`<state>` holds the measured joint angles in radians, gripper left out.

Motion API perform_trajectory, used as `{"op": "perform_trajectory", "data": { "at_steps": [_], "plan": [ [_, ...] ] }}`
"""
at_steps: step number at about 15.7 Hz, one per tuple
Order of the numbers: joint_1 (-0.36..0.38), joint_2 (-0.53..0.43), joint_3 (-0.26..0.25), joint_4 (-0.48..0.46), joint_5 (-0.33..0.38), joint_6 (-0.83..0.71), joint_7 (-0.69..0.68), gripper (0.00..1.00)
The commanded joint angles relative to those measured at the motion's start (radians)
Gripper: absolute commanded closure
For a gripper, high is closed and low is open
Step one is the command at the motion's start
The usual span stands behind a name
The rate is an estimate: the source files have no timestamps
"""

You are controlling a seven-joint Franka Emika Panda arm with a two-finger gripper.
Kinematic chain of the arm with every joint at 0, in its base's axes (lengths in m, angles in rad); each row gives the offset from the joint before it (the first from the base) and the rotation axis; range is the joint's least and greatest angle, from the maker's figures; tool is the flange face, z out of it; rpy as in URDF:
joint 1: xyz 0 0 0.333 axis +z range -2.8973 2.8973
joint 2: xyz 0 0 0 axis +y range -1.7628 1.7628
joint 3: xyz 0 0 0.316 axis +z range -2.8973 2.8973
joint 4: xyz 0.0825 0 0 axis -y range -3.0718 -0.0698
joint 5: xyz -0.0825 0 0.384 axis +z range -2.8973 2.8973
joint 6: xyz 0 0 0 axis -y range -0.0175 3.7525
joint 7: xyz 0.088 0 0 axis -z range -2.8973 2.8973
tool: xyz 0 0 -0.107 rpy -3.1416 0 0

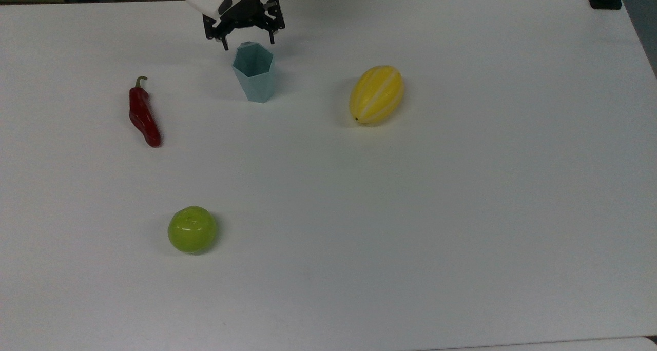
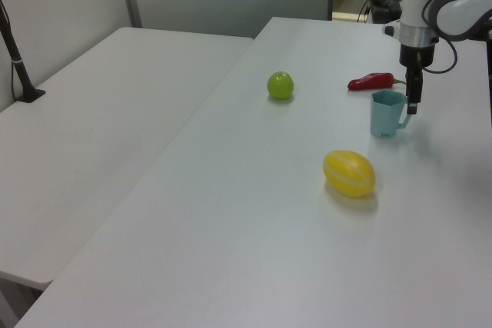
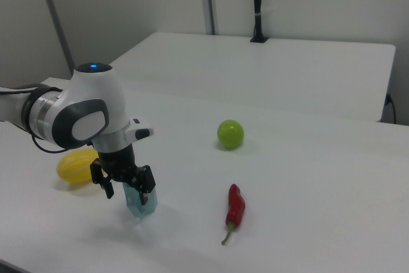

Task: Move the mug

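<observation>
Four things share your white table (image 1: 462,212). Nearest the top view's lower edge sits the green apple (image 1: 192,229); farther up come the red chili (image 1: 143,114) and the yellow melon (image 1: 376,94), with the mug (image 1: 253,77) upright between them, well apart from both. Farthest back, the gripper (image 1: 245,34) hangs just behind the mug's rim. Watch the handle (image 2: 403,117): if you pull away low, a finger could catch it and tip the mug. The fingers (image 1: 224,39) are spread wide, hold nothing, and appear clear of the mug.
</observation>
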<state>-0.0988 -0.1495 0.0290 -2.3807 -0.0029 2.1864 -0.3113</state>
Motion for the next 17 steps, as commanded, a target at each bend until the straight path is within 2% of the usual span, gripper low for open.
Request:
{"op": "perform_trajectory", "data": {
  "at_steps": [1,3,6,9,11,15,17],
  "plan": [
    [0.007,-0.042,0.005,0.043,-0.003,-0.114,0.014,0.00],
    [0.005,-0.041,0.011,0.134,0.007,-0.204,0.043,0.00],
    [0.005,-0.030,0.012,0.317,0.023,-0.351,0.161,0.00],
    [0.005,-0.027,0.038,0.486,0.082,-0.465,0.245,0.00],
    [0.005,-0.022,0.042,0.569,0.098,-0.519,0.287,0.00],
    [0.004,0.019,0.100,0.721,0.098,-0.638,0.415,0.00],
    [-0.004,0.022,0.143,0.749,0.097,-0.649,0.475,0.00]
  ]
}}
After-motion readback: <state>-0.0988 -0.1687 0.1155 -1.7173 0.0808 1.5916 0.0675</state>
